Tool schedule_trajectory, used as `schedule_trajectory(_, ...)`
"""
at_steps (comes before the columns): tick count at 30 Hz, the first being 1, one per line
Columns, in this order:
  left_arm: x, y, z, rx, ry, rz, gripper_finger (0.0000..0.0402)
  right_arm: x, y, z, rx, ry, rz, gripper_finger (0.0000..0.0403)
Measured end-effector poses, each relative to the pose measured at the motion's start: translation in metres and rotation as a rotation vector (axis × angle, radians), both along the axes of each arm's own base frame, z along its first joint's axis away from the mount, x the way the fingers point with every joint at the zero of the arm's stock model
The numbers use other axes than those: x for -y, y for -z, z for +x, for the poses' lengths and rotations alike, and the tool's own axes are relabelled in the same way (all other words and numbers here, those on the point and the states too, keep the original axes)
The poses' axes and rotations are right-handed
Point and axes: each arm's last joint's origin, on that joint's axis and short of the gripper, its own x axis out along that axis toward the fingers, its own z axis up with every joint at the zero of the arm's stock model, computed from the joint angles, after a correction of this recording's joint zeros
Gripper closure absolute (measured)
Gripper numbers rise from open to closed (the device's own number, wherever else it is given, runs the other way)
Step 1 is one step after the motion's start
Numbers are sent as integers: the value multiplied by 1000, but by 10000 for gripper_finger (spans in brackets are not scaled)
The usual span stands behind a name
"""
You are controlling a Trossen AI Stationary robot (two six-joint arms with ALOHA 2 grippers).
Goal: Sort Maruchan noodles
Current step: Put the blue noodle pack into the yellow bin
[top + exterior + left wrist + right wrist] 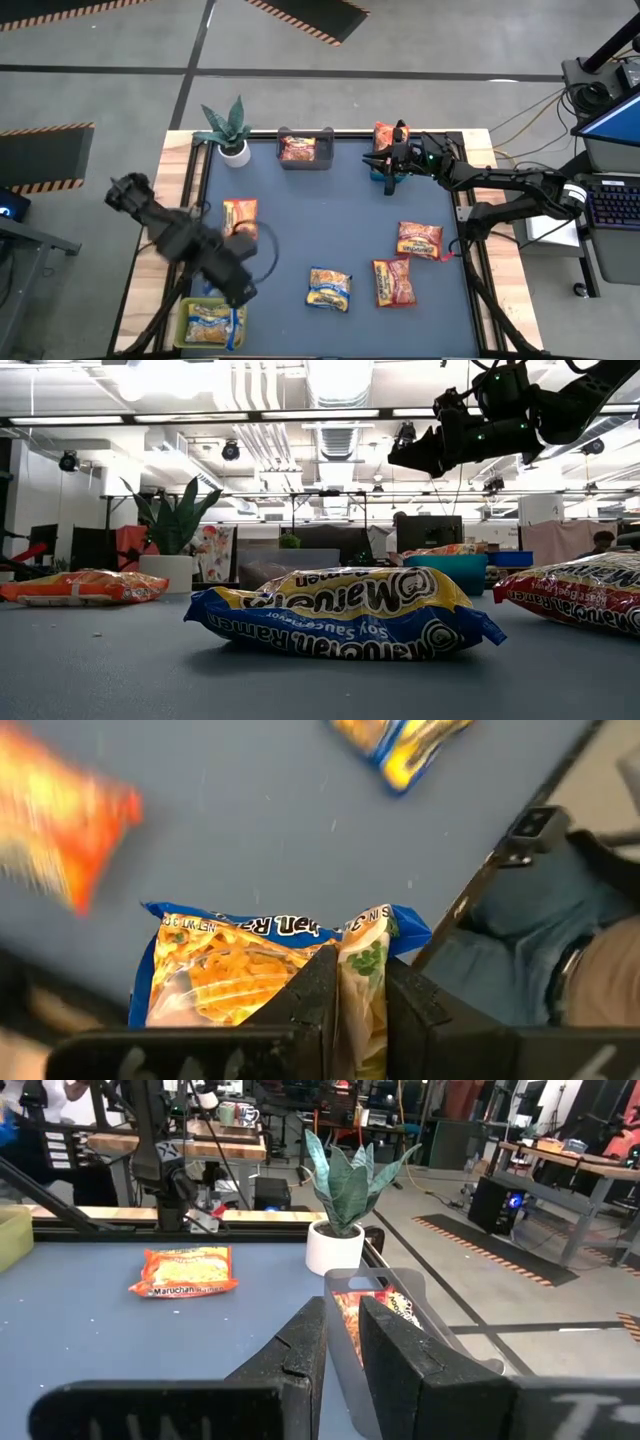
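Your blue-grey mat (330, 215) sits on a wooden table with a potted plant (230, 130) at its far left corner, and beyond it the low view shows an open workshop with ceiling ducts and desks. Your left gripper (360, 1005) hangs over the near left corner, fingers clamped on a yellow-and-blue packet (260, 970) above the green bin (212, 323). Your right gripper (388, 165) hovers by the far bins, fingers nearly together and empty, while loose packets lie on the mat: one orange (240, 216), one yellow-blue (329, 288), two red (393, 282).
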Motion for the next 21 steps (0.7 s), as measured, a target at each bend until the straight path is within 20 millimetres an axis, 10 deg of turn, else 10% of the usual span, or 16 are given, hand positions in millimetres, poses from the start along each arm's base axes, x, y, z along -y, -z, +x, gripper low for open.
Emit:
schedule_trajectory(10,55,47,-39,-118,-617,-10,366,0,0,0,2,1,14,351)
schedule_trajectory(21,82,97,-35,133,-651,31,366,0,0,0,4,-4,45,351)
